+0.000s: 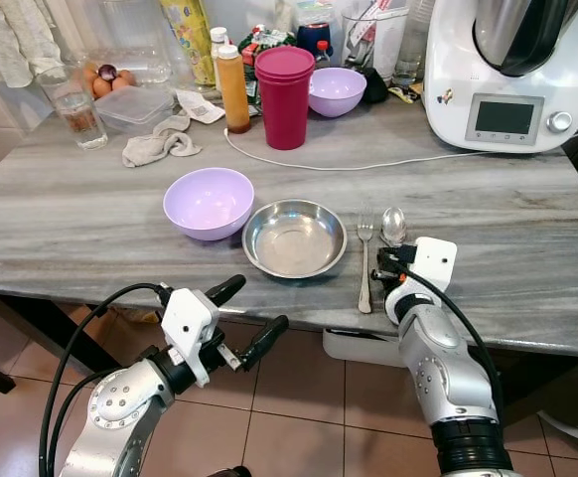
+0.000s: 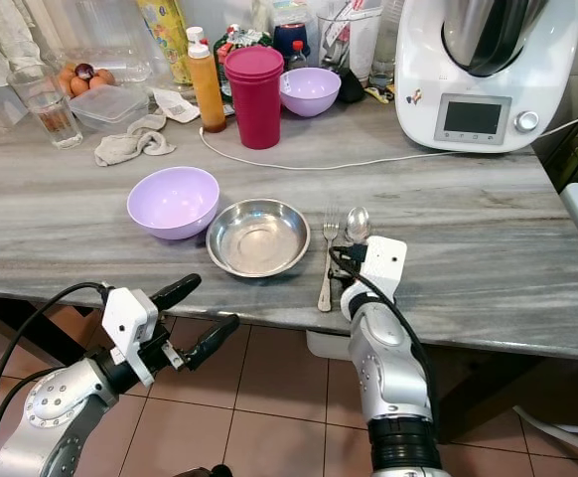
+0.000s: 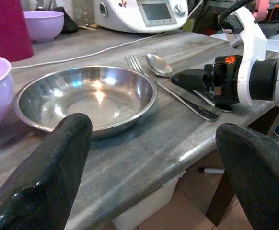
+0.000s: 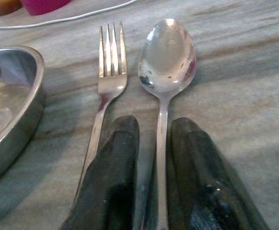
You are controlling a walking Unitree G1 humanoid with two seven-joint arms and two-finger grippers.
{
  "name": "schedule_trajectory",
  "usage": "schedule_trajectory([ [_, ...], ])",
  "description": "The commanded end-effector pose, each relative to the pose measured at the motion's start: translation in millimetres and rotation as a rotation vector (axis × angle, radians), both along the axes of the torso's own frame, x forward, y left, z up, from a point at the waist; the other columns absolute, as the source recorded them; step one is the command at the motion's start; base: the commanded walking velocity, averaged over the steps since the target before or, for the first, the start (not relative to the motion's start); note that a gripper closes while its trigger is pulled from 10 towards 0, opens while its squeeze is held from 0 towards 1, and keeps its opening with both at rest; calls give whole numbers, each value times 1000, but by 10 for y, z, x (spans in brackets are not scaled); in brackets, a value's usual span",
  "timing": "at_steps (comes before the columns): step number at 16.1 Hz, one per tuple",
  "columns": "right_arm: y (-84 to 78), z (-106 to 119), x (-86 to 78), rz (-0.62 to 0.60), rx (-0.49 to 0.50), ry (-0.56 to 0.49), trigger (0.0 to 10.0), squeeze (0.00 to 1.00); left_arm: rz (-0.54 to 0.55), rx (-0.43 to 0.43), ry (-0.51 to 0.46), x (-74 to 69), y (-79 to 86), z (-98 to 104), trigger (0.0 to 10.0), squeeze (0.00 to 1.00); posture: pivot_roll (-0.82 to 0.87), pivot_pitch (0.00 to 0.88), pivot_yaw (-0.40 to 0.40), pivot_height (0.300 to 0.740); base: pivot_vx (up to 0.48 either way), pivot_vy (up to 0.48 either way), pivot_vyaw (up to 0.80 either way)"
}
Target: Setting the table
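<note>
Grey wood-grain table (image 1: 527,214) in a cluttered kitchen, with a cup, bottles, a glass and a big white cooker pushed to the back.

The spoon (image 4: 164,62) lies flat near the front edge with its bowl pointing toward the back, handle running straight toward the robot, and just beside it on the left is the fork (image 4: 108,72), parallel. Left of that is the steel dish (image 1: 294,238), then a purple bowl (image 1: 208,203) touching or nearly touching the dish.

The thing that matters: the spoon's long axis lines up with the right gripper (image 4: 156,167), and the handle runs right down the gap between its two fingers (image 4: 113,163). The jaws are only narrowly apart and straddle the handle. I honestly can't tell if they're pinching it or have just let it go. Looks to me like the spoon is already in place, so I'd guess a release or a straight pull-back is next.

The left gripper (image 1: 244,318) hangs a little above table height in front of the dish, jaws wide apart, holding nothing, farther from the cutlery.

The lower end of the spoon handle is hidden under the fingers, and the fork handle partly too.
</note>
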State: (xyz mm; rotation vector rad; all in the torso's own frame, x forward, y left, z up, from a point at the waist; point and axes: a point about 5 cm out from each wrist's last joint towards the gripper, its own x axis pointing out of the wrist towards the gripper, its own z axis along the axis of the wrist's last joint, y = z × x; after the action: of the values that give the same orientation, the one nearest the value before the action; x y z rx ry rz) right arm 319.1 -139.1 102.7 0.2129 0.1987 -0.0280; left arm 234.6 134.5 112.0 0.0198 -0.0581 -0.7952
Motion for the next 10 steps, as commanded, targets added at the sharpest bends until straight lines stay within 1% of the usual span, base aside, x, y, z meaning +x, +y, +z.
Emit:
schedule_trajectory([
  [1,-4,-96,-19,-2,0,49,10000,1000,-4,11,0,-14,-1,-11,10000,0,-163,100,38,740,0,0,0],
  [3,-9,-101,-30,-4,-3,48,10000,1000,-3,12,1,-17,6,-19,10000,0,-162,99,38,740,0,0,0],
  [5,-33,-70,-36,-8,-22,25,10000,1000,-1,12,0,-18,9,-22,10000,0,-163,100,39,740,0,0,0],
  [6,-44,-38,-35,-7,-39,7,10000,1000,0,12,0,-16,9,-22,10000,0,-163,101,40,740,0,0,0],
  [7,-53,39,-36,-4,-60,-36,10000,1000,0,10,-2,-15,7,-20,10000,0,-164,101,39,740,0,0,0],
  [8,-54,56,-36,-3,-66,-46,10000,1000,-1,10,-2,-15,6,-20,10000,0,-164,101,39,740,0,0,0],
  [10,-53,173,-41,3,-150,-121,10000,1000,-2,9,-4,-12,0,-12,10000,0,-165,100,39,740,0,0,0],
])
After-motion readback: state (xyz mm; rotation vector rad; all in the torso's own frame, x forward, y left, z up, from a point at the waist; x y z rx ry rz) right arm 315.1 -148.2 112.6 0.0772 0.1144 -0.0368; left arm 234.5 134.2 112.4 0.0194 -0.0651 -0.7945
